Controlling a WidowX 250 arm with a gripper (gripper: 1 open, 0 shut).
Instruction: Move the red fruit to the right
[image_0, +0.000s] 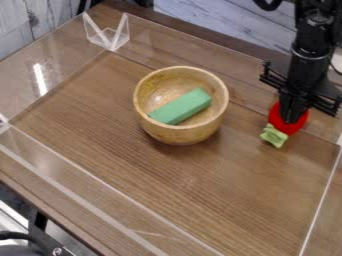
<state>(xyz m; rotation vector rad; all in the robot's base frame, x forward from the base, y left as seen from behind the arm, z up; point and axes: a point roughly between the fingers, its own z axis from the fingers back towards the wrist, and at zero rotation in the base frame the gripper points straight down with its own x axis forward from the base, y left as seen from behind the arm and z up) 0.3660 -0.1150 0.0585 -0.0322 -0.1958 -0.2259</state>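
The red fruit (283, 121) is a small bright-red toy strawberry with a light green leafy base (274, 137). It lies on the wooden table right of the wooden bowl (181, 104). My gripper (290, 106) comes straight down from above and its dark fingers sit around the top of the strawberry, which it appears to grip. The strawberry's upper part is hidden by the fingers.
A green rectangular block (181, 106) lies in the bowl. Clear acrylic walls (47, 160) fence the table on all sides, with the right wall (326, 185) close to the strawberry. A clear plastic stand (106, 33) is at the back left.
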